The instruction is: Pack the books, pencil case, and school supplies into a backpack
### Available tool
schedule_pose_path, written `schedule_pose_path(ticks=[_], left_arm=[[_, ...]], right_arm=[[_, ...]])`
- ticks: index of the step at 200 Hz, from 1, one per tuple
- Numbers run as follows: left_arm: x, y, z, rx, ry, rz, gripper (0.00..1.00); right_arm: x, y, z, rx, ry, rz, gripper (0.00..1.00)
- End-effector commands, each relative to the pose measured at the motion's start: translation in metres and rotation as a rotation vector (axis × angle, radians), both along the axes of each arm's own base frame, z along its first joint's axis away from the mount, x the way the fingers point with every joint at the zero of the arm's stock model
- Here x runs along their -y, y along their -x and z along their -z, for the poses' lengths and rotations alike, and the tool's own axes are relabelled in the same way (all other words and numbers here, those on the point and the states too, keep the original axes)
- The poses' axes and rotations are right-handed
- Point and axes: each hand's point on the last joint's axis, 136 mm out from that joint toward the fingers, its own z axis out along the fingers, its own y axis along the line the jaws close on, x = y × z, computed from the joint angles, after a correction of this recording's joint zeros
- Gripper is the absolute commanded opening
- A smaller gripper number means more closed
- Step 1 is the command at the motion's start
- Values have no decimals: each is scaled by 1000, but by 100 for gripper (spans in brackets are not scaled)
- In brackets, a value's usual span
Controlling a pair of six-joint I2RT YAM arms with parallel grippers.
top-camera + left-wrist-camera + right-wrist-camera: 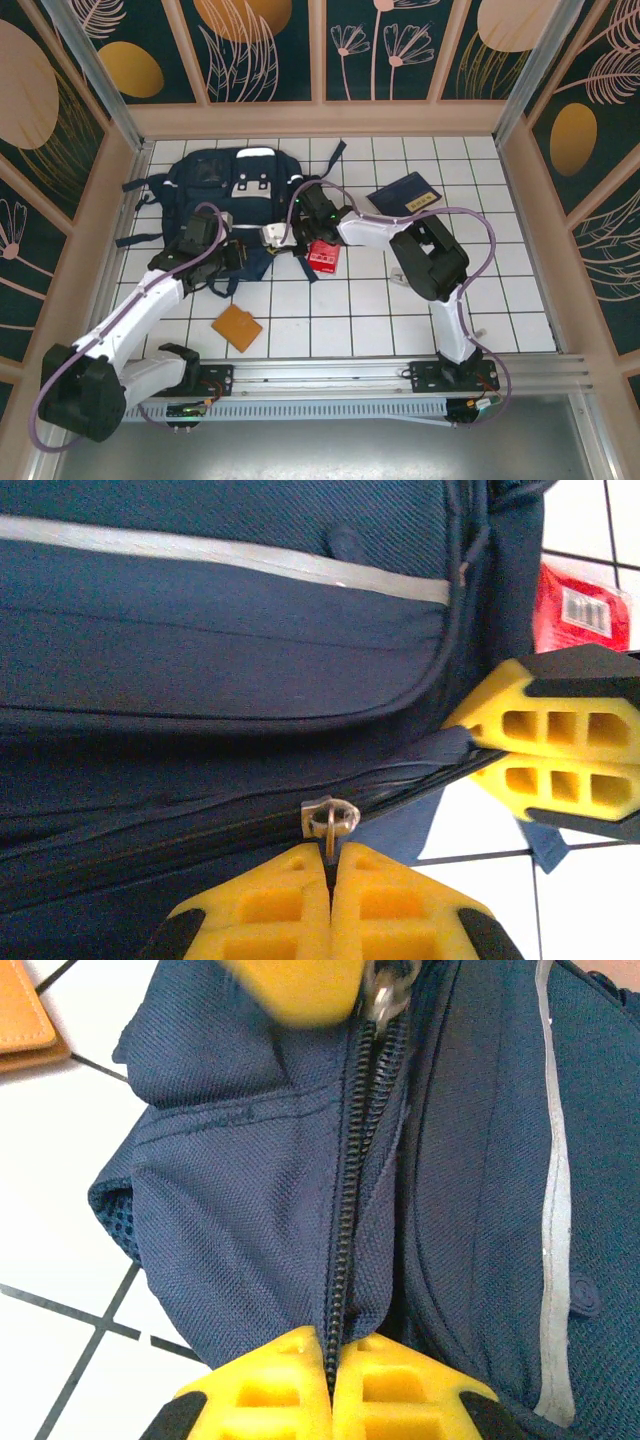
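The navy backpack (225, 185) lies flat at the back left of the tiled table. My left gripper (330, 852) is shut on the metal zipper pull (336, 815) at the bag's near edge. My right gripper (330, 1342) is shut on the zipper seam at the bag's corner fabric (230, 1190), a short way along from the left one; its yellow fingers (545, 735) show in the left wrist view. The navy book (405, 195) lies to the right of the bag. A red flat rectangle (322, 256) and an orange pad (237, 327) lie loose on the tiles. The pencil case is out of view.
Black straps (140, 185) trail off the bag's left side. The right forearm crosses the table's middle, the right arm's elbow (430, 260) raised near the book. Wooden walls (320, 118) enclose the table on three sides, and a metal rail (330, 375) runs along the near edge.
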Motion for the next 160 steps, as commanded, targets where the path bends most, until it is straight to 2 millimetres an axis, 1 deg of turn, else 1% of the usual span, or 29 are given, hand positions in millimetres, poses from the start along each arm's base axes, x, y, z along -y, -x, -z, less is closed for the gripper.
schedule_pose_path(ticks=[1, 18, 22, 32, 35, 38, 43, 52, 61, 68, 72, 76, 95, 108, 122, 135, 146, 154, 160], left_arm=[[-38, -12, -32, 145, -160, -96, 0], [-39, -16, -30, 137, -127, -73, 0], [-37, -17, -29, 132, -125, -59, 0], [-26, -18, -25, 118, -98, -1, 0], [-21, -19, -25, 116, -80, 18, 0], [-16, -19, -24, 115, -58, 39, 0], [-7, -18, -24, 115, -19, 72, 0], [7, -17, -23, 118, 53, 119, 0], [20, -14, -23, 125, 115, 164, 0], [25, -13, -24, 131, 147, 178, 0], [26, -12, -23, 132, 158, 181, 0], [27, -12, -23, 134, 169, 184, 0], [36, -7, -21, 140, 211, 224, 0], [38, -6, -20, 136, 223, 231, 0], [38, -8, -21, 138, 223, 226, 0], [35, -12, -25, 156, 214, 204, 0], [29, -16, -28, 176, 191, 173, 0], [22, -18, -29, 190, 163, 142, 0], [17, -20, -31, 204, 140, 123, 0]], right_arm=[[38, -19, 19, 25, 40, 56, 0], [46, -30, 15, 55, 38, 90, 0], [48, -34, 13, 69, 41, 99, 5], [49, -39, 11, 89, 46, 121, 27], [50, -40, 9, 90, 45, 126, 32], [50, -40, 8, 86, 43, 130, 35], [49, -38, 4, 68, 33, 131, 38], [43, -30, -10, 25, -8, 116, 44], [37, -21, -23, -21, -48, 113, 47], [33, -12, -31, -41, -70, 96, 50], [31, -7, -34, -51, -80, 89, 57], [28, -2, -37, -59, -89, 82, 59], [13, 19, -43, -94, -108, 46, 60], [1, 25, -41, -100, -120, 54, 60], [-9, 21, -37, -112, -137, 92, 60], [-14, 14, -26, -121, -124, 125, 59], [-12, 6, -13, -114, -94, 156, 57], [-10, 2, -4, -102, -66, 178, 54], [-8, 0, 1, -89, -48, 189, 47]])
